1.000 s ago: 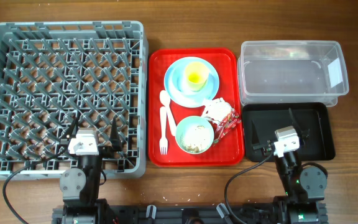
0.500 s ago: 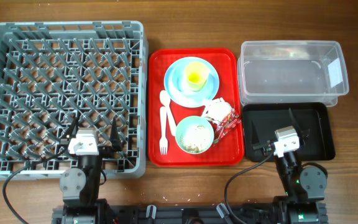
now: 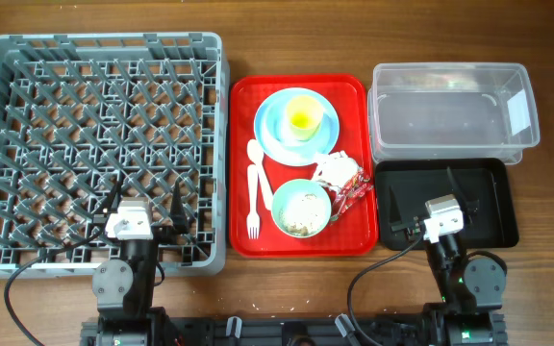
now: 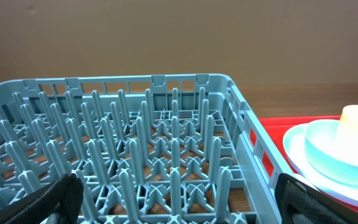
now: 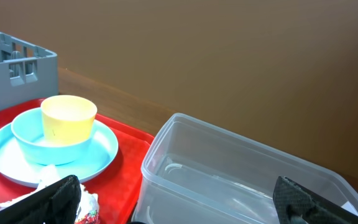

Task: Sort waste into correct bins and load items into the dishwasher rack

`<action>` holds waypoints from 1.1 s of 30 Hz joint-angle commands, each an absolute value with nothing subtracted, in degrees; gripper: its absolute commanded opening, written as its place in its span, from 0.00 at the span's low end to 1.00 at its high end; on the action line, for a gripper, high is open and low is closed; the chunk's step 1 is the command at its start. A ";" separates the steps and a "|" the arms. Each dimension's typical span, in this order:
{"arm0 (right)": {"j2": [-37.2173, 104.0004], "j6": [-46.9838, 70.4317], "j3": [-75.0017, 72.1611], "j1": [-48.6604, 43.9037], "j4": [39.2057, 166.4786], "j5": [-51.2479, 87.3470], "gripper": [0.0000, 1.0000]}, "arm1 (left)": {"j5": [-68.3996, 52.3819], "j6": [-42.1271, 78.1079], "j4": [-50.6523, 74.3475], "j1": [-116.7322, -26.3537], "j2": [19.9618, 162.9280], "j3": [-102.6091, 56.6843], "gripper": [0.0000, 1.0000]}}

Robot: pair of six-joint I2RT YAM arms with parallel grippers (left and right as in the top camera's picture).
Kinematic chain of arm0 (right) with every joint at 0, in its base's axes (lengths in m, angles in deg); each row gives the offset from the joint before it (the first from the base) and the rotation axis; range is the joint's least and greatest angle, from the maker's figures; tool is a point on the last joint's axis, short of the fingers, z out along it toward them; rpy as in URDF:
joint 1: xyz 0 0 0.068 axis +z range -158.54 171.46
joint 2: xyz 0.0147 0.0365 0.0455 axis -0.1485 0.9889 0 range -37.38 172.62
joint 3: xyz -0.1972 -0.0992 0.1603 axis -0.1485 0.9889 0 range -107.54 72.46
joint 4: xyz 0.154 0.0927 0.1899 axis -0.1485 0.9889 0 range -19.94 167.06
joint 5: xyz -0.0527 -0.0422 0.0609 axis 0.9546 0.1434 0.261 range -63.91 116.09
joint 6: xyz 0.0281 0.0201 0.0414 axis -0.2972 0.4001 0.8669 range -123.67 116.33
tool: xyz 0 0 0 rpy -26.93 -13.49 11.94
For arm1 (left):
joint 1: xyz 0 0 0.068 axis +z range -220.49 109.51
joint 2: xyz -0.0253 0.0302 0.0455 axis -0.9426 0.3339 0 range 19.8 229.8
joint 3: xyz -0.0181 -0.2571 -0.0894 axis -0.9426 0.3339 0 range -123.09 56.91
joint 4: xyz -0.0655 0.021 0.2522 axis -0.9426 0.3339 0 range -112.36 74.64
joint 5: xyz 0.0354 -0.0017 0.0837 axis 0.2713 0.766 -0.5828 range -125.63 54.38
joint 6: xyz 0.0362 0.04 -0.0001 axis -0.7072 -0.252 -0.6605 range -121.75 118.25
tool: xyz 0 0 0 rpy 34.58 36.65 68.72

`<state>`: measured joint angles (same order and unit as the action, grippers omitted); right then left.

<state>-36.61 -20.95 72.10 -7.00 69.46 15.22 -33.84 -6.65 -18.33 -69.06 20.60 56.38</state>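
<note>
**Ana:** What takes up the most room?

**Ben:** The wooden counter [image 3: 287,38] itself. After that it's the grey rack [image 3: 104,41], which fills the left side, its pegs standing with nothing among them.

**Ana:** And next to it?

**Ben:** A red tray [image 3: 241,163] sits in the middle, just right of the rack. On the far right is the clear tub [image 3: 450,115]. The black tray [image 3: 489,207] lies just near of the tub, their edges meeting or almost so.

**Ana:** Where are the arms?

**Ben:** Both are at the near edge. The left tool [image 4: 179,199] hangs over the near part of the rack with its fingers spread wide and nothing between them. The right tool [image 5: 176,199] hangs over the near part of the black tray, likewise spread and gripping nothing.

**Ana:** What's on the red tray?

**Ben:** The light blue plate [image 3: 269,125] is at the far end. The blue-green bowl [image 3: 279,207] is at the near end, apart from the plate.

**Ana:** And the waste?

**Ben:** The crumpled wrapper [image 3: 339,178], white with red print, lies to the right between plate and bowl, close against the bowl's rim.

**Ana:** The smaller things?

**Ben:** The yellow cup [image 3: 302,116] stands upright in a light blue bowl on the plate. The white fork [image 3: 253,219] and spoon [image 3: 254,154] lie side by side along the tray's left strip. The spoon is farther off, and the fork is nearer with its tines toward the near edge.

**Ana:** Anything smaller?

**Ben:** The beige scraps [image 3: 304,211], heaped inside the blue-green bowl.
</note>
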 commanded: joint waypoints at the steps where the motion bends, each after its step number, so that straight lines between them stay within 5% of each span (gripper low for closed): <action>1: -36.85 -21.54 72.16 -7.29 69.28 15.57 1.00 | -33.58 -7.33 -18.00 -69.26 20.25 56.60 1.00; 33: -36.85 -21.54 72.16 -7.29 69.28 15.59 1.00 | -32.44 -7.31 -18.59 -69.26 20.25 56.60 1.00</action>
<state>-36.61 -20.95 72.10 -7.00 69.46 15.22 -33.84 -6.65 -18.50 -69.06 20.60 56.38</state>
